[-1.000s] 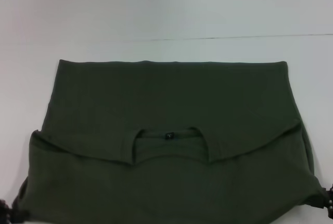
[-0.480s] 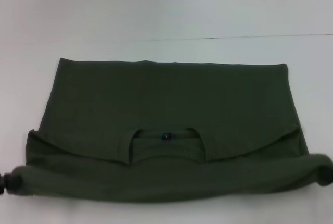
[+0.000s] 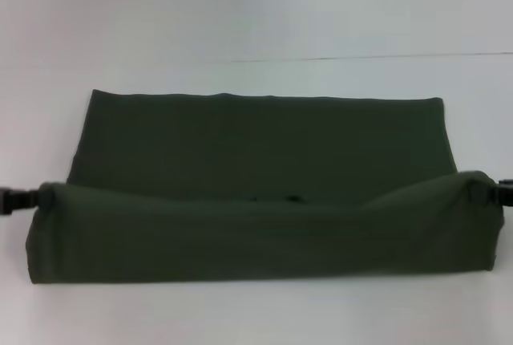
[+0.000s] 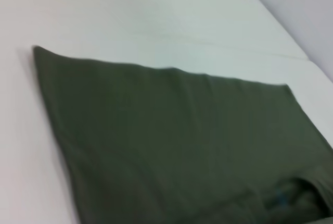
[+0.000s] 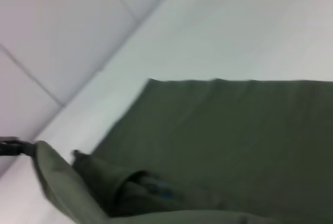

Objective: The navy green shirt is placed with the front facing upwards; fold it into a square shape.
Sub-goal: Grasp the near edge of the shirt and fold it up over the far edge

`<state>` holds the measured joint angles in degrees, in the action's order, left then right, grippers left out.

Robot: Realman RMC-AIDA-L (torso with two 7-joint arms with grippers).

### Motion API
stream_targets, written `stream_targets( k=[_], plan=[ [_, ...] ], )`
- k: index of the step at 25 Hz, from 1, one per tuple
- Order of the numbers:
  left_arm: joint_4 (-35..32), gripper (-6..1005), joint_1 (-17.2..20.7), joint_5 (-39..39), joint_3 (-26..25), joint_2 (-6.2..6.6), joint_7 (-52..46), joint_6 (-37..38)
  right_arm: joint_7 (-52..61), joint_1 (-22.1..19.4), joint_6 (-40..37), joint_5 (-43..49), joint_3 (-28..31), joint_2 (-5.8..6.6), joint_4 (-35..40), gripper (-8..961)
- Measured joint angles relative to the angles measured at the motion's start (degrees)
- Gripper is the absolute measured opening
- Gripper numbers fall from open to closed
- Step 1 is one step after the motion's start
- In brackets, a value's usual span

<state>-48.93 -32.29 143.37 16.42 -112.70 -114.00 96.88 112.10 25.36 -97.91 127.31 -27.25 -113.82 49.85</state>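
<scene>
The navy green shirt [image 3: 256, 144] lies spread across the white table, plain green side up on its far half. Its near part is lifted into a long fold [image 3: 256, 233] that hangs between my two grippers and hides most of the collar. My left gripper [image 3: 32, 198] is shut on the fold's left end, and my right gripper [image 3: 487, 192] on its right end. The left wrist view shows the flat far half of the shirt [image 4: 171, 130] and a bit of teal label [image 4: 281, 200]. The right wrist view shows the shirt [image 5: 234, 130] and, far off, the left gripper [image 5: 15, 147] holding the fabric.
The white table [image 3: 256, 8] stretches beyond the shirt, with a thin seam line [image 3: 361, 58] running across it. A bare strip of table [image 3: 256, 313] lies in front of the hanging fold.
Both grippers have risen and moved away from me with the shirt's near edge. The fold now hangs over the collar, which showed openly before.
</scene>
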Motion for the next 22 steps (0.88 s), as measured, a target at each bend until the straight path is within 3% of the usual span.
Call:
stream_targets(
  k=[8,13,17,22],
  plan=[
    [1.7,34,-3.9,-0.2,0.5,-0.12,-5.9,-11.7,2.2,6.2,13.1,2.8,-0.1,0.15,-6.6,88],
    [2.3,34,-6.1,-0.6,2.6,-0.57,-8.4,-18.0,2.6,9.4,20.0,2.8,-0.2,-0.79,-7.7,87],
    [3.2,34,-8.6,-1.1,4.0,-1.72,-8.1,-23.8,2.7,11.7,27.2,2.7,-1.3,-1.70,-8.1,86],
    [3.7,34,-11.7,-1.4,7.0,-3.69,-8.2,-31.5,3.4,12.5,32.1,2.6,-3.7,-1.98,-8.1,86]
  ],
)
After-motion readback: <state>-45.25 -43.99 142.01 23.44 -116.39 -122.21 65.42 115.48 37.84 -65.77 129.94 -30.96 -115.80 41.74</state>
